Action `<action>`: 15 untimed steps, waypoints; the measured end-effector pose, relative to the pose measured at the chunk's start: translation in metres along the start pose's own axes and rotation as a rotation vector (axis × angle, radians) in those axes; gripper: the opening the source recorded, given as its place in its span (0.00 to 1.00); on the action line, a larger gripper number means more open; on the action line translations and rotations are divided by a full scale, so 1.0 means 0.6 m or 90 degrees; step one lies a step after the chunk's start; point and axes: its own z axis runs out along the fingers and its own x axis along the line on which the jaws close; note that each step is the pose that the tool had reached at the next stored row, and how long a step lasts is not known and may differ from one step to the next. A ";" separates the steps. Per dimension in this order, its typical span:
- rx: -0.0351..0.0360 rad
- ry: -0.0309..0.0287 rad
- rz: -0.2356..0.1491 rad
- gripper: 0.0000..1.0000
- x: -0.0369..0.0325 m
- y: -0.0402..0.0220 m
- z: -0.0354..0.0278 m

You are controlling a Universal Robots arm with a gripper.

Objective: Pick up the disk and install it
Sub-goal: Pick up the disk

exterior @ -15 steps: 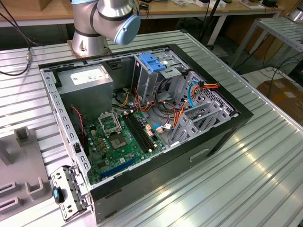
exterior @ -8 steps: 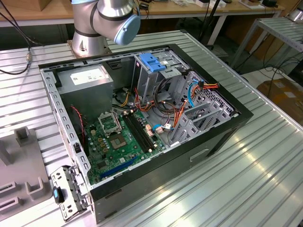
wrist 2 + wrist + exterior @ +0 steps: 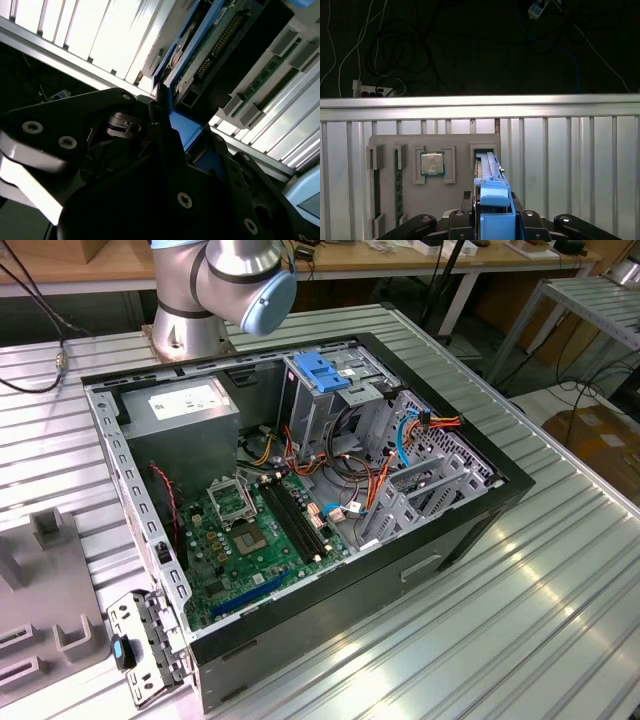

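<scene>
In the first wrist view the disk [image 3: 490, 167] stands on edge in a slot of the grey parts tray [image 3: 457, 200]. Its bright blue carrier rail [image 3: 494, 210] sits between the black fingers of my gripper [image 3: 492, 222]. The second wrist view shows the disk's dark circuit-board face [image 3: 212, 52] and blue rail [image 3: 186, 131]. There a black finger [image 3: 161, 131] of the gripper [image 3: 176, 127] presses against the rail, so the gripper looks shut on the disk. The open computer case [image 3: 470, 530] lies in the middle of the exterior view.
The tray also holds a processor chip [image 3: 432, 163] and a memory stick [image 3: 398, 185]. In the case, a drive cage with a light-blue latch [image 3: 320, 370] stands behind the motherboard [image 3: 255, 540] and orange cables [image 3: 380, 475]. The arm's base [image 3: 215, 290] is at the back.
</scene>
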 end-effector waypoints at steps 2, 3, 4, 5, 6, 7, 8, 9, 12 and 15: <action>0.0000 0.0000 0.000 0.37 0.000 0.000 -0.006; 0.0000 0.0000 0.000 0.37 0.000 0.000 -0.010; 0.0000 0.0000 0.000 0.37 0.000 0.000 -0.012; 0.0000 0.0000 0.000 0.37 0.000 0.000 -0.014; 0.0000 0.0000 0.000 0.37 0.000 0.000 -0.015; 0.0001 -0.0001 0.000 0.37 0.000 0.000 -0.015; 0.0002 -0.0001 0.000 0.37 0.000 0.000 -0.015; 0.0000 0.0000 0.000 0.37 0.000 0.000 -0.015; 0.0000 0.0000 0.000 0.37 0.000 0.000 -0.015; 0.0000 0.0000 0.000 0.37 0.000 0.000 -0.016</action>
